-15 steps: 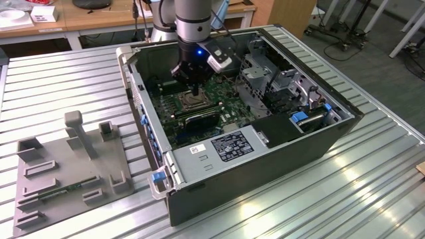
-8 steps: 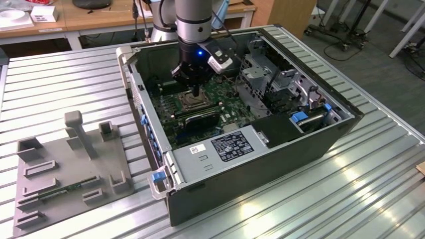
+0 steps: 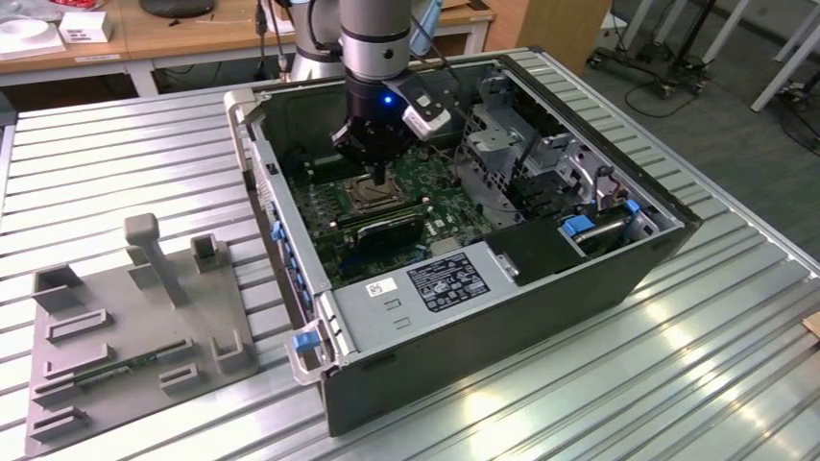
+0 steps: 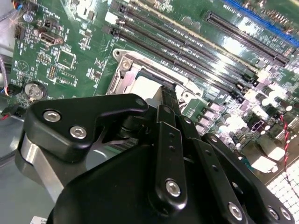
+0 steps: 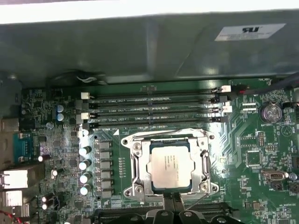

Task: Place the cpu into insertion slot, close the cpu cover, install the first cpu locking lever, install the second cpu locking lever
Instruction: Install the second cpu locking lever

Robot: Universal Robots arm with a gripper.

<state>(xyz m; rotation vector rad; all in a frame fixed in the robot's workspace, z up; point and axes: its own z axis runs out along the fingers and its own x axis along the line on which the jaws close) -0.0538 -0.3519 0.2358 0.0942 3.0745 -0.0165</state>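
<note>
Fingers (image 4: pixel 169 116) of the gripper (image 5: pixel 174 205) are seen pressed together, closed on nothing, just at the near edge of the insertion slot (image 5: pixel 134 161). Beyond them the cpu (image 5: pixel 170 164) is seated flat in that slot, framed by the cpu cover (image 5: pixel 204 163). It is judged light, rigid and fragile, best handled by its edges only. Farther off lie the memory slots (image 5: pixel 154 109).

Open room above the insertion slot (image 5: pixel 169 161), memory slots (image 5: pixel 154 109) and case wall (image 5: pixel 140 46) close beside.
</note>
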